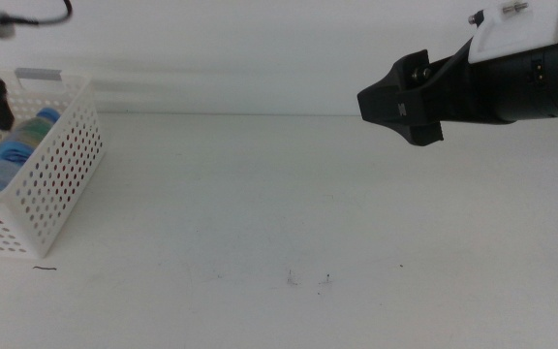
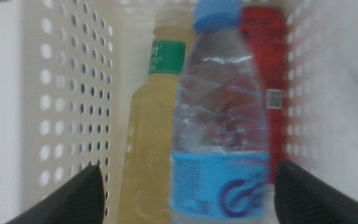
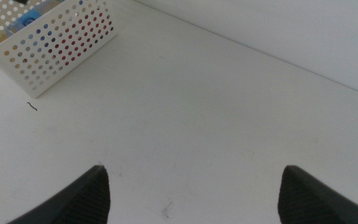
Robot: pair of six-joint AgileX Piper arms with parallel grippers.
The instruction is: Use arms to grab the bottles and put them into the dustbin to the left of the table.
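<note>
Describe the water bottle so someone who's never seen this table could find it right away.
Look at the white perforated basket at the table's left edge. Three containers lie in it: a yellow tea bottle, a red can and, between them, the water bottle. It alone is clear, with a blue cap and blue label.

The middle view overlooks the table (image 1: 289,213); the left wrist view looks closely into the dustbin (image 2: 73,93), which the right wrist view shows from afar.

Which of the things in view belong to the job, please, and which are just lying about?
Job: water bottle, tea bottle and red can, all inside the dustbin; left hand open above them; right hand open over the table.

Lying about: small dark specks.
</note>
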